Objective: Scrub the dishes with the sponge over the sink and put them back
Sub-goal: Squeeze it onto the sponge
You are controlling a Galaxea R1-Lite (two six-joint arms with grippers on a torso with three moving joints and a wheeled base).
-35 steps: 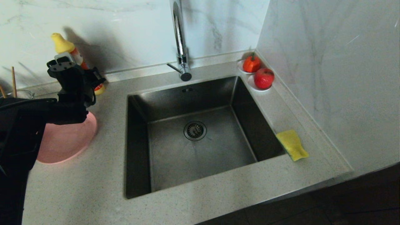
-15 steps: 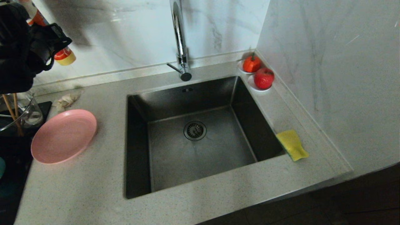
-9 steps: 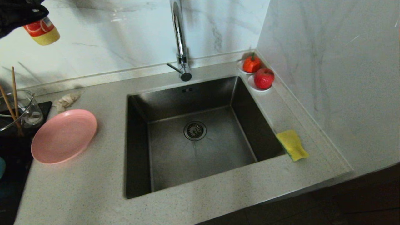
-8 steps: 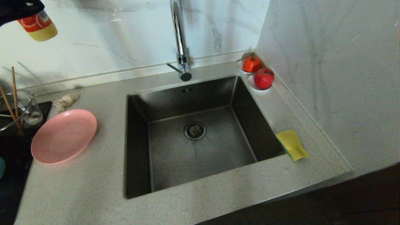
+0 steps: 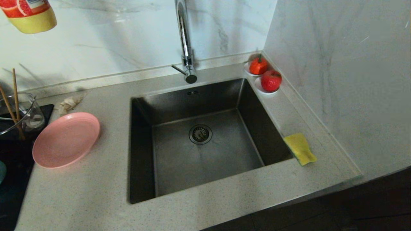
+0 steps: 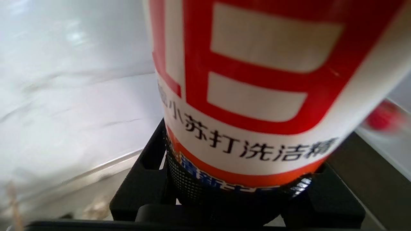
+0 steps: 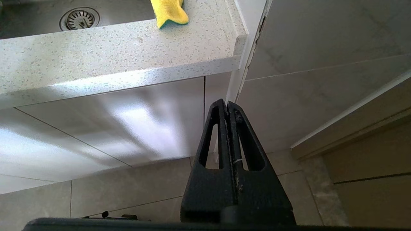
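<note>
Left gripper [image 6: 237,192] clamped on a detergent bottle [image 6: 257,96], black fingers [image 6: 144,179] pressed against both sides of the red-and-white label. In the head view, only the bottle's yellow base and orange label band visible, at the upper left corner of the frame; gripper itself out of that frame. Compared with two seconds earlier: bottle lifted off the counter at the back wall and carried upward and left, arm no longer covering the pink plate [image 5: 65,139]. Probable meaning for the task: detergent fetched ahead of scrubbing, with no dish or sponge yet taken up. Right gripper [image 7: 226,107] pressed shut, empty, parked below the counter edge at the lower right. Plate: wide, shallow, faint concentric rings, lying flat on the counter at centre left, just beside the sink [image 5: 179,160] rim. Teal sliver at the far left edge, possibly the bowl [image 5: 1,171], too little shown to confirm. Sponge [image 5: 300,148]: yellow face up, green edge just showing, on the counter at the sink's lower right corner, overhanging the basin slightly. Sink: dark, empty, drain strainer [image 5: 200,134] at centre, chrome tap [image 5: 184,38] above.
</note>
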